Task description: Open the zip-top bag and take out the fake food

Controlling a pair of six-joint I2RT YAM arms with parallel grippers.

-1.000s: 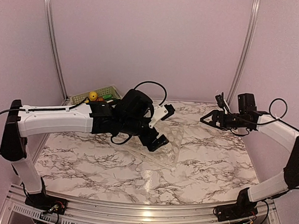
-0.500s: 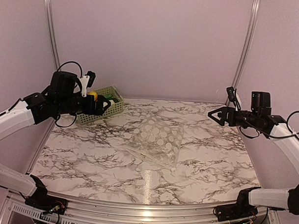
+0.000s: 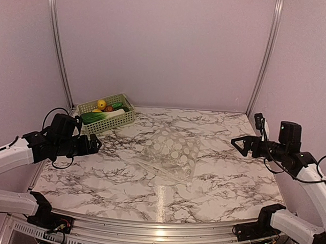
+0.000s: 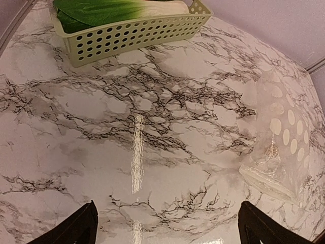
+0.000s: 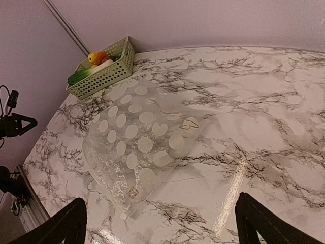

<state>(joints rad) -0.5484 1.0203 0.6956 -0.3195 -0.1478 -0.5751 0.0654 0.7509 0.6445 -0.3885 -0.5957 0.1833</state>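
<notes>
Within 1 second the left arm has swung off the zip-top bag (image 3: 172, 152) to the table's (image 3: 230, 178) left side, and the right arm has pulled back and lower toward the right edge; the bag has not shifted. It lies flat and limp mid-table, dotted side up, apparently emptied. The fake food (image 3: 101, 104) sits in the green basket (image 3: 112, 123) at the back left corner, well apart from the bag. The left gripper (image 3: 92, 144) and right gripper (image 3: 240, 145) both stand wide open and hold nothing. The removal step looks finished, so the next move probably calls only for parking the 2 arms. The zip seam's state is hard to make out, and the basket's wall hides part of the pieces, so their count is unclear.
</notes>
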